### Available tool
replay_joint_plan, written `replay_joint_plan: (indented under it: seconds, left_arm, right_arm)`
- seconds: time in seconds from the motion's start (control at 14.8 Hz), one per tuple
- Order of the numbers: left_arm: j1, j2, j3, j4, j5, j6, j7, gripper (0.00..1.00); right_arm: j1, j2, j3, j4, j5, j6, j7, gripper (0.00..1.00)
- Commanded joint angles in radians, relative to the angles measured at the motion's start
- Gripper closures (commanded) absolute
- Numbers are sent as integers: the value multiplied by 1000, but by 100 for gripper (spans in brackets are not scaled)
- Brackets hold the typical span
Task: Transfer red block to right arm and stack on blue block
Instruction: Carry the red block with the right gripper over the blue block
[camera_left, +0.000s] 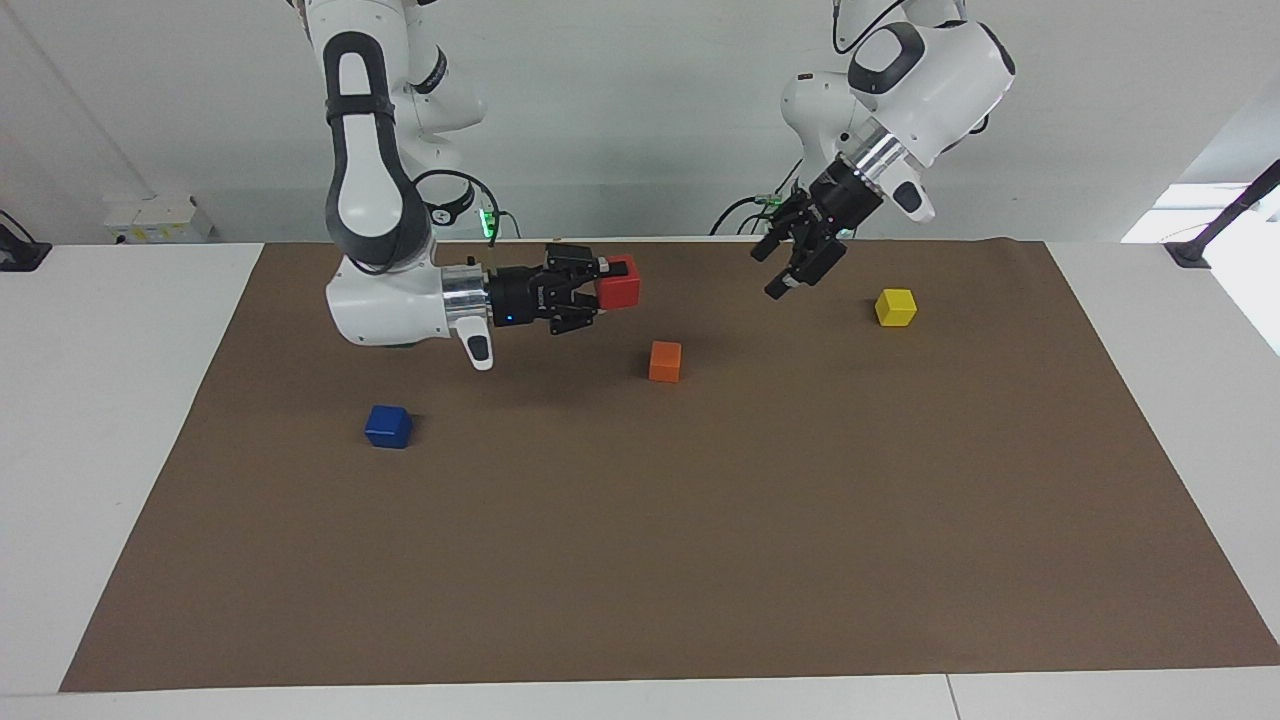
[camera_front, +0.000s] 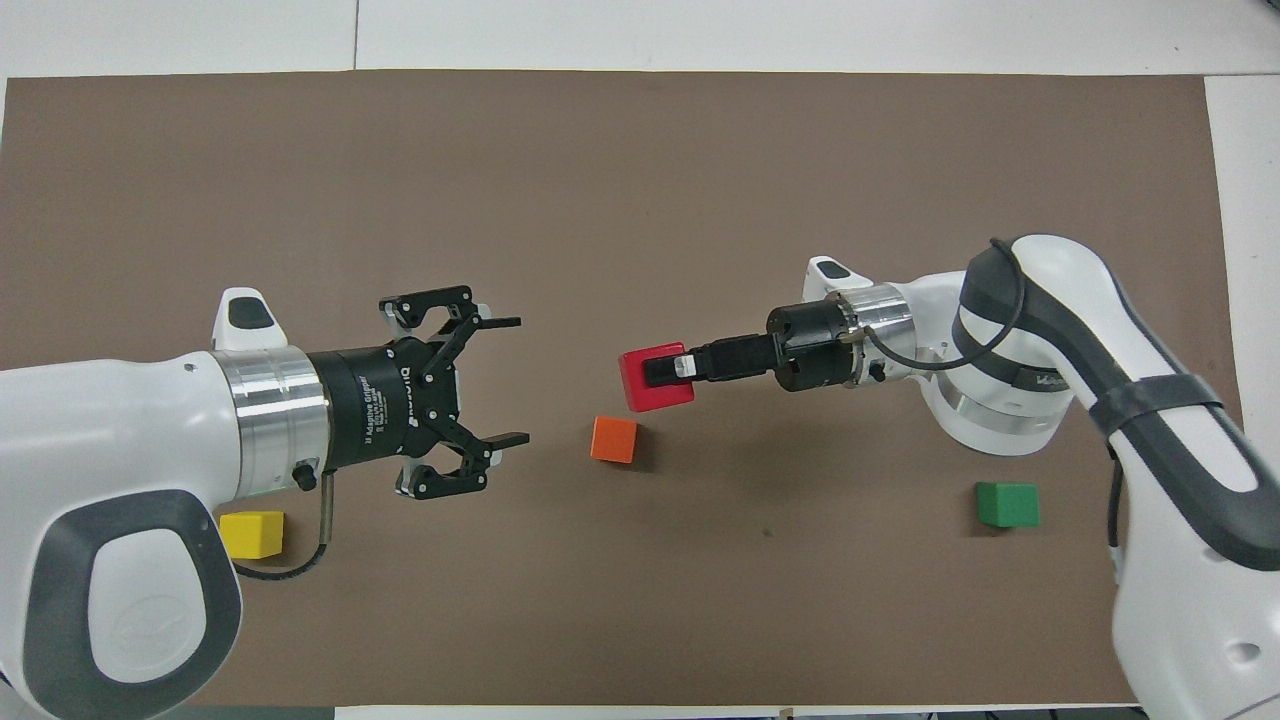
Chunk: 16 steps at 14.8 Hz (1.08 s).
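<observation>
My right gripper (camera_left: 608, 284) is shut on the red block (camera_left: 624, 282) and holds it level in the air above the brown mat, close to the orange block. It also shows in the overhead view (camera_front: 668, 372), with the red block (camera_front: 655, 392) at its fingertips. My left gripper (camera_left: 797, 268) is open and empty in the air, pointing toward the red block with a clear gap between them; in the overhead view (camera_front: 512, 380) its fingers are spread wide. The blue block (camera_left: 388, 426) lies on the mat toward the right arm's end; in the overhead view the right arm hides it.
An orange block (camera_left: 665, 361) (camera_front: 613, 439) lies mid-mat below the gap between the grippers. A yellow block (camera_left: 895, 307) (camera_front: 252, 533) lies toward the left arm's end. A green block (camera_front: 1008, 504) lies by the right arm's base. The brown mat (camera_left: 700, 560) covers the table.
</observation>
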Motion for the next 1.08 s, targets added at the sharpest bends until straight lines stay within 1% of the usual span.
replay_joint_plan:
  seconds: [0.0,0.07,0.2,0.27,0.34,0.41,0.54,0.81,0.88,1.01]
  left_arm:
    - [76,56,-9,62,189,-20,148,0]
    - [100,80,-7,90,251,-34,241,0]
    - [186,134,-7,148,314,-91,398,0]
    - [198,152,-7,179,377,-109,493,0]
    - [203,165,-7,197,450,-121,571,0]
    - [202,184,-6,222,498,-143,617,0]
    - [203,217,-6,275,552,-221,703,0]
    - [205,211,-4,288,665,-351,938,0]
    - [211,209,-3,292,691,-386,996,0]
    - [226,212,-1,325,741,-457,1053,0]
  right_arm:
    - [-38,-16,1,41,-205,37,66,100]
    - [-42,-19,1,66,-308,70,89,100]
    - [-53,-17,1,121,-514,104,155,100]
    - [-65,-16,2,137,-592,117,163,100]
    - [-70,-16,1,150,-644,138,167,100]
    - [-77,-16,-1,157,-709,153,180,100]
    - [-102,-4,4,192,-906,192,213,100]
    - [-104,6,2,190,-1200,282,328,100]
    - [-102,6,2,184,-1259,311,405,100]
    - [-101,6,4,172,-1376,324,518,100]
